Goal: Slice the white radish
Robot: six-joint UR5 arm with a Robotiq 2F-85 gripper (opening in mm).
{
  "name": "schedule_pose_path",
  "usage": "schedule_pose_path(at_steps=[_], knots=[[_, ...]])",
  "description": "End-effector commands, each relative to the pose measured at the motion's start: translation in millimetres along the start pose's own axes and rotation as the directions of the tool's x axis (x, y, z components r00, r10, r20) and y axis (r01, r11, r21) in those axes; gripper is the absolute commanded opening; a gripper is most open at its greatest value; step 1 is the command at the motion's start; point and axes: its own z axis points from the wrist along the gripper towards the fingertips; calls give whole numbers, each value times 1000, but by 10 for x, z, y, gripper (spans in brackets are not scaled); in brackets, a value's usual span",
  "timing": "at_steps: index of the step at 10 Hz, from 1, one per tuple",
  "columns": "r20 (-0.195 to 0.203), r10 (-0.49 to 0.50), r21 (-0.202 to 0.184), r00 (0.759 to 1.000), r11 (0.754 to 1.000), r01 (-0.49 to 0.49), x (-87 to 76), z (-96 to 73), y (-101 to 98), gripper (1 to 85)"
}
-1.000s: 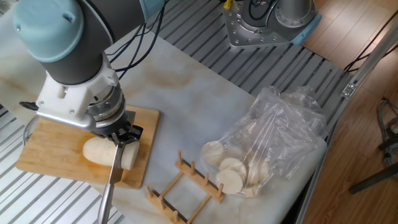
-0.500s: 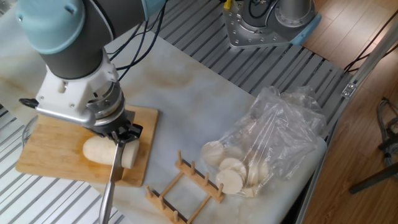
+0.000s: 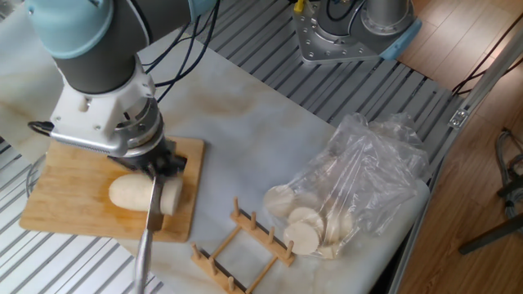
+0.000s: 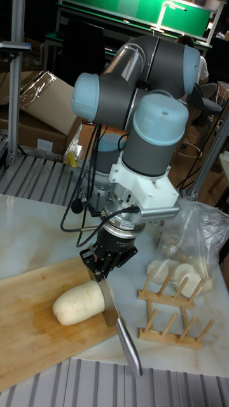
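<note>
The arm bends steeply down over the cutting board [image 3: 65, 192], wrist vertical. Its pincer [image 3: 163, 162] is clamped on a knife [image 4: 113, 304], whose blade stands a thick slice in from the flat end of the white radish [image 3: 135, 193], which lies on the board.

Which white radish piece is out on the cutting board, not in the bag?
The large white radish piece, a thick cylinder with one end cut flat, on the wooden cutting board beneath the claw. The others are round slices inside the clear plastic bag.
</note>
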Motion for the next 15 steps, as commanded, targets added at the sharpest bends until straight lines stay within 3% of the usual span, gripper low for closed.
schedule_pose_path(at_steps=[1, 3, 5, 8, 11, 15], knots=[[11, -6, -38, 1000, 999, 6, 18, 0, 53, 170], [12, -18, -41, 1000, 999, 19, 24, 59, 28, 240], [-14, -21, -58, 1000, 998, 20, 63, 21, 63, 333], [-66, -5, -45, 998, 999, 2, 33, -72, 50, 340], [-132, 28, -2, 991, 1000, -29, -61, -176, 45, 340], [-216, 68, 48, 974, 997, -59, -119, -79, 63, 323]])
